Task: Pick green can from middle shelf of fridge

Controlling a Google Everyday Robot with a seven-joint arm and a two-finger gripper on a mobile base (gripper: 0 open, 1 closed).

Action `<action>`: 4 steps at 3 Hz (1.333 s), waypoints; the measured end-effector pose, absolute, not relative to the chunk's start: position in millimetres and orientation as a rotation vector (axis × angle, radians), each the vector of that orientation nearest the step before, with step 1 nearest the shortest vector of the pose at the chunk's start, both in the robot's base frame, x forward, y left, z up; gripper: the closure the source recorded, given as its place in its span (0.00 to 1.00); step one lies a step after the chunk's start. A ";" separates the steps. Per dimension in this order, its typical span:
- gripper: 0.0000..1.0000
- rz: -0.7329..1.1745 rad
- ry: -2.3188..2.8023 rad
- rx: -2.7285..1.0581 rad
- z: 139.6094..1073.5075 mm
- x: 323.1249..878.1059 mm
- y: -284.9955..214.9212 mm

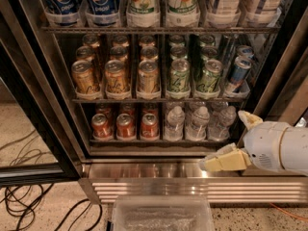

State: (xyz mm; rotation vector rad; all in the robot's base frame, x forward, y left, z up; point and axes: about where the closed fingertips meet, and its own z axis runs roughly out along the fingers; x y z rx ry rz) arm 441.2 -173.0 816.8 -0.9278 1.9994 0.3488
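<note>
Your gripper (224, 139) sits low right of frame, beside sill of glass-door drinks fridge (144, 170). Cream fingers spread, holding nothing.

Target green-and-silver aluminium can (208, 76) stands at front of dark wire middle shelf (154, 99), right of centre, above gripper.

Raise, enter level, straddle can. Avoid slim blue can (237, 73) on right and second green can (179, 76) on left.

Pale plastic lane trays (118, 94) hold gold, green, blue cans in rows. Clear plastic bin (161, 215) at bottom edge: contents unclear.
</note>
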 end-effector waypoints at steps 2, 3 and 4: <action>0.00 0.495 1.838 -0.499 855.3 456.2 -155.9; 0.00 0.492 1.793 -0.357 864.9 476.2 -152.7; 0.09 0.497 1.755 -0.290 870.8 493.1 -148.4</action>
